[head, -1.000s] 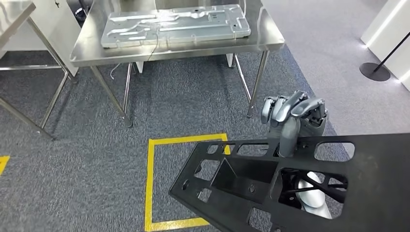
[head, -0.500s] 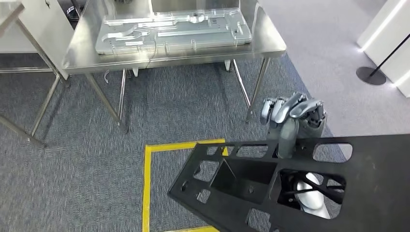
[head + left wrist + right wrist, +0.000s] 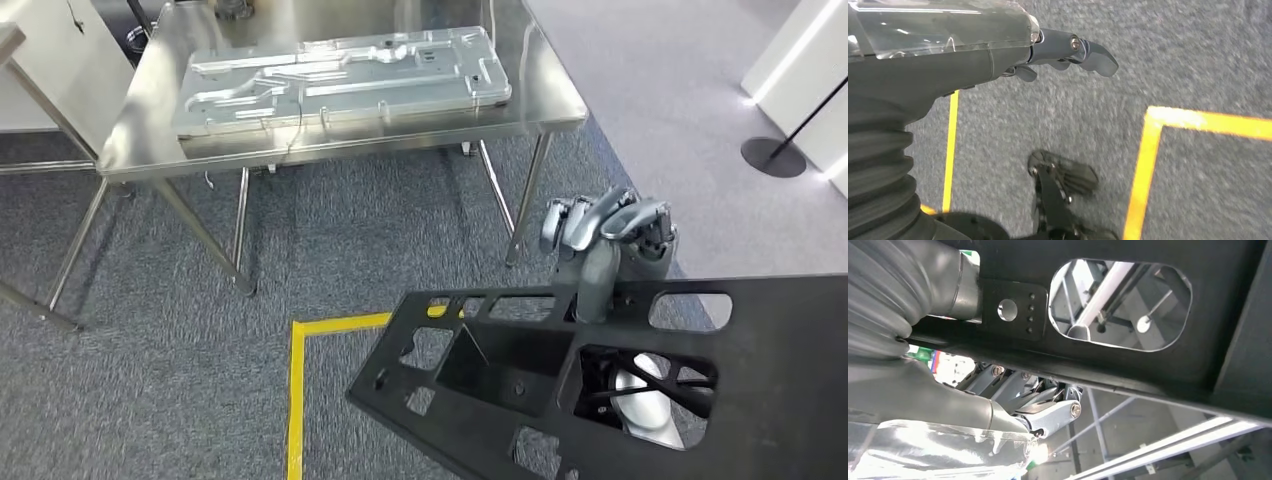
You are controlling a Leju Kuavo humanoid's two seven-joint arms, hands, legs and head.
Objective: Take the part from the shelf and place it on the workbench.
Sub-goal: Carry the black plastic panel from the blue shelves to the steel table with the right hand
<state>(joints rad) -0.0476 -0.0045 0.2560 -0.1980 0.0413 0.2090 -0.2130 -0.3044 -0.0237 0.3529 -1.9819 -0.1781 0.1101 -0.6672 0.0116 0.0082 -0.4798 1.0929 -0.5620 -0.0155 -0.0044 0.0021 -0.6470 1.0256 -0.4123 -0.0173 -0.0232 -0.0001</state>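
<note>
The steel workbench (image 3: pixel 150 135) stands ahead across grey carpet, its top already carrying a large silver moulded panel (image 3: pixel 340 72) that covers most of the surface, with bare strips along the near edge and at the right end. The step in hand appears to be the carry toward that bench, so the approach should square the body to the near edge and stop close enough that the load can go down without a long reach. The black part (image 3: pixel 560 380), a flat plate pierced with many cut-outs, rides low in the head view, tilted with its pointed end toward the yellow floor line (image 3: pixel 300 400), well apart from the bench. Because it is broad and held near one edge, it will likely want to swing or droop; keeping it level and moving slowly should stop it from striking the table leg (image 3: pixel 525 200) on the way in. Landing it probably means laying it on top of the panel or on the bare margin, so the far end should clear the rim before lowering. The right hand (image 3: pixel 605 250) grips the upper edge of the part, fingers curled over the rim and the thumb passing up through a cut-out near the edge. The left hand (image 3: pixel 1068 52) hangs over the carpet holding nothing, fingers loosely extended, free to steady the plate's far side if needed.
</note>
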